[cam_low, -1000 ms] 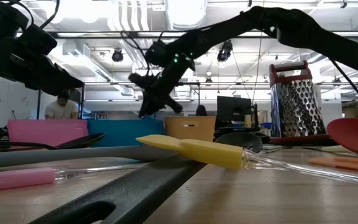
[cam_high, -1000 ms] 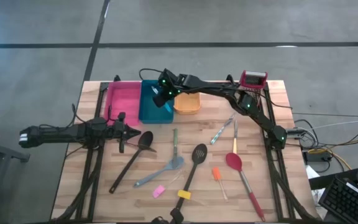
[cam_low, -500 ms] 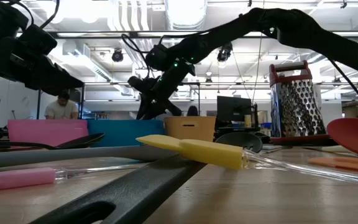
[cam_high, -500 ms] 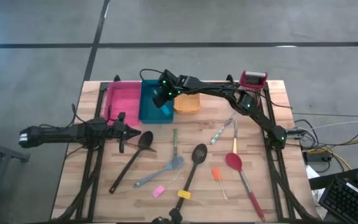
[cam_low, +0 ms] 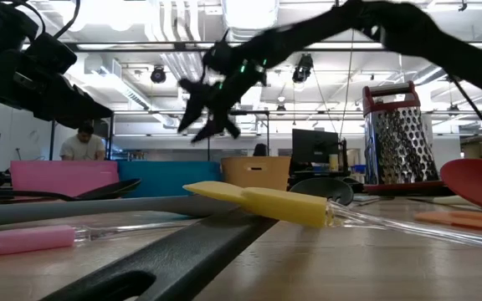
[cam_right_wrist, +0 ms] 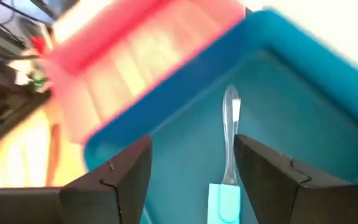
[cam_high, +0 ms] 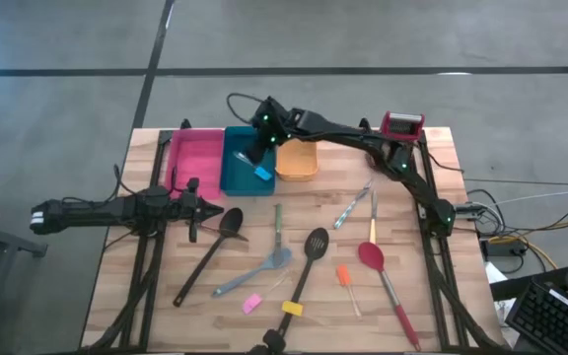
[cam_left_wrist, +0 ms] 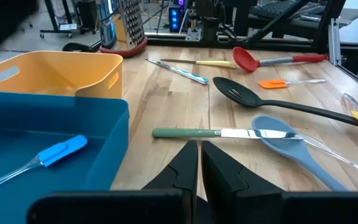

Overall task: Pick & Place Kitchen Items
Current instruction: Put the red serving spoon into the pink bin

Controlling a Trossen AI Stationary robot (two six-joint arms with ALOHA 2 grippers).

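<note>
My right gripper (cam_high: 255, 148) hangs open over the teal bin (cam_high: 235, 179), touching nothing. Below its fingers (cam_right_wrist: 191, 180) a small tool with a blue head (cam_right_wrist: 224, 200) and a clear handle lies flat on the bin's floor (cam_left_wrist: 61, 151). My left gripper (cam_high: 197, 212) waits shut at the table's left (cam_left_wrist: 199, 168), just beside the black ladle's bowl (cam_high: 231, 221). Loose on the wood lie a slotted spoon (cam_high: 310, 254), a grey spatula (cam_high: 260, 271), a green-handled knife (cam_high: 277, 227), a red spoon (cam_high: 381, 276) and small orange (cam_high: 344, 276), pink (cam_high: 252, 303) and yellow (cam_high: 292, 309) tools.
A pink bin (cam_high: 195, 158) and an orange bin (cam_high: 297, 163) flank the teal one along the far edge. A red-topped metal grater (cam_high: 402, 125) stands at the far right corner. Two thin tools (cam_high: 355, 207) lie right of centre. A person sits in the room behind (cam_low: 82, 144).
My right gripper has opened over the teal bin and let go of the blue-headed tool, which now lies on the bin's floor. The gripper has then risen a little above the bin.
</note>
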